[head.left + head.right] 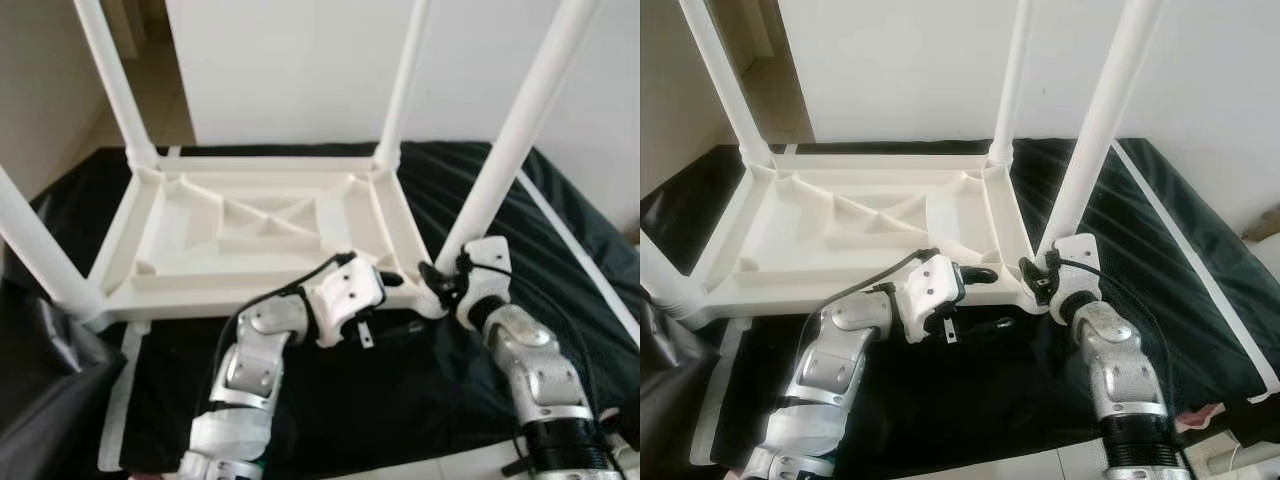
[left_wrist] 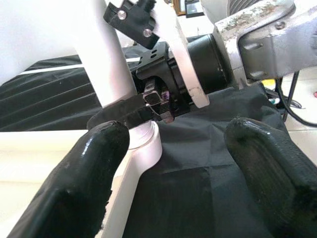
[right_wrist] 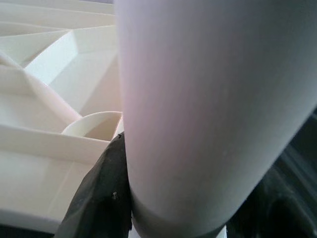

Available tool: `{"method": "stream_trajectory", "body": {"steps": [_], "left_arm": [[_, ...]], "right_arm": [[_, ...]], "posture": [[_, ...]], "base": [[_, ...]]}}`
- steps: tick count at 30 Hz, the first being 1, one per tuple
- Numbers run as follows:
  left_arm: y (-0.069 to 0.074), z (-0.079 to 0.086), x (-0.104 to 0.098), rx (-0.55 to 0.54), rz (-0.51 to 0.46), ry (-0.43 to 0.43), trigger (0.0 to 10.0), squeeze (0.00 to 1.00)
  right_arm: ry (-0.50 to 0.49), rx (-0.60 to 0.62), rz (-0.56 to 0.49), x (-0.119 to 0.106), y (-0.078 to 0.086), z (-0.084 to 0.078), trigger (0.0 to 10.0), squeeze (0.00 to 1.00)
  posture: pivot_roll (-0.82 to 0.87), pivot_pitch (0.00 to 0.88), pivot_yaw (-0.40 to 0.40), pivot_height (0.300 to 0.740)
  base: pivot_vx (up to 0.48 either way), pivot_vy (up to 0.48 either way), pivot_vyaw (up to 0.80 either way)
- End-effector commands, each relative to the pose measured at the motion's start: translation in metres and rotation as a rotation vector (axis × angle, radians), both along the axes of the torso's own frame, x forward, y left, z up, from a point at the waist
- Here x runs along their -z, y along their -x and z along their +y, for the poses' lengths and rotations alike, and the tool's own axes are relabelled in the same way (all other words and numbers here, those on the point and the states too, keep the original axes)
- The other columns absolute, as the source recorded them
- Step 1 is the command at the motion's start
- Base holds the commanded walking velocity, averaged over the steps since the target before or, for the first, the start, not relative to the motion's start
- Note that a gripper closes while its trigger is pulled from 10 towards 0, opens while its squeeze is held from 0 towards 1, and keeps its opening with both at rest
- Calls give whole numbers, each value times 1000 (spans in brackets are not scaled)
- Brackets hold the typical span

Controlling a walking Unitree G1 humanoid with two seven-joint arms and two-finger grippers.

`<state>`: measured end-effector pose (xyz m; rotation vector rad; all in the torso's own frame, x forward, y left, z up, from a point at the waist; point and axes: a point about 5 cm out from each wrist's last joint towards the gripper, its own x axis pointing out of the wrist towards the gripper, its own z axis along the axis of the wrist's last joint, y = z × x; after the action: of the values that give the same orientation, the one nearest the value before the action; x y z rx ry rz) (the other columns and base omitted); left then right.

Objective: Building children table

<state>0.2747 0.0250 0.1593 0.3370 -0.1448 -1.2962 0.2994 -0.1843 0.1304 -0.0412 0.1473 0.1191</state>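
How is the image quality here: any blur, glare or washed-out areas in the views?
Left eye view: soft overall, white wall overexposed, table legs blending into it. Right wrist view: the near-right table leg sits very close, blurred, with a black finger dark at its base. Left wrist view: near fingers soft, the right gripper behind them sharper.

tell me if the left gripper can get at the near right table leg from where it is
Probably yes. The left gripper sits open beside the near right table leg base, the right gripper's black finger between; the right gripper already clamps that base, crowding it.
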Motion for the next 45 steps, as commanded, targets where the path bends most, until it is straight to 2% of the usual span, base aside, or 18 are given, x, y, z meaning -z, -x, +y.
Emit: {"method": "stream_trajectory", "body": {"steps": [1, 2, 4, 5, 6, 8, 9, 11, 13, 32, 33, 37, 39, 43, 45], "left_arm": [[-3, 1, 8, -237, 6, 65, 10000, 0], [-3, 1, 8, -239, 7, 65, 10000, 0], [-4, 2, 8, -240, 7, 65, 10000, 0], [-4, 2, 7, -240, 6, 67, 10000, 0], [-4, 2, 7, -240, 6, 67, 10000, 0], [-5, 2, 7, -243, 5, 67, 10000, 0], [-5, 2, 6, -243, 4, 69, 10000, 0], [-5, 1, 6, -243, 4, 71, 10000, 0], [-4, 1, 6, -243, 4, 69, 10000, 0], [-4, 3, 6, -247, 4, 64, 10000, 0], [-3, 3, 6, -247, 5, 65, 10000, 0], [-3, 2, 6, -247, 6, 65, 10000, 0], [-3, 3, 7, -248, 6, 62, 10000, 0], [-3, 3, 7, -248, 6, 62, 10000, 0], [-3, 3, 7, -251, 5, 62, 10000, 0]], "right_arm": [[-16, 83, 104, 19, 6, -2, 10000, 0], [-46, 208, 112, 21, 8, 4, 10000, 0], [-50, 275, 108, 21, 9, 7, 10000, 0], [-69, 352, 107, 21, 10, 8, 10000, 0], [-69, 352, 107, 21, 10, 8, 10000, 0], [-113, 509, 103, 21, 13, 8, 10000, 0], [-133, 521, 102, 20, 13, 16, 10000, 0], [-144, 512, 100, 19, 13, 22, 10000, 0], [-157, 447, 82, 15, 9, 31, 10000, 0], [-130, 470, 30, 2, 6, 34, 10000, 0], [-131, 464, 15, 1, 6, 33, 10000, 1000], [-129, 454, -10, -2, 6, 31, 10000, 1000], [-127, 414, -65, -7, 9, 27, 10000, 1000], [-127, 414, -65, -7, 9, 27, 10000, 1000], [-144, 320, -99, -6, 14, 16, 10000, 1000]], "posture": [[-18, 0, -50, 740], [-16, 0, -51, 740], [-16, 0, -51, 740], [-15, 0, -52, 740], [-15, 0, -52, 740], [-11, 0, -52, 740], [-9, 0, -53, 740], [-9, 0, -53, 740], [-7, 0, -49, 740], [1, 0, -53, 740], [1, 0, -55, 740], [0, 0, -55, 740], [1, 0, -57, 740], [1, 0, -57, 740], [-6, 0, -57, 740]], "base": [[0, 0, 0], [0, 0, 0], [0, 0, 0], [0, 0, 0], [0, 0, 0], [0, 0, 0], [0, 0, 0], [0, 0, 0], [0, 0, 0], [0, 0, 0], [0, 0, 0], [0, 0, 0], [0, 0, 0], [0, 0, 0], [0, 0, 0]]}}
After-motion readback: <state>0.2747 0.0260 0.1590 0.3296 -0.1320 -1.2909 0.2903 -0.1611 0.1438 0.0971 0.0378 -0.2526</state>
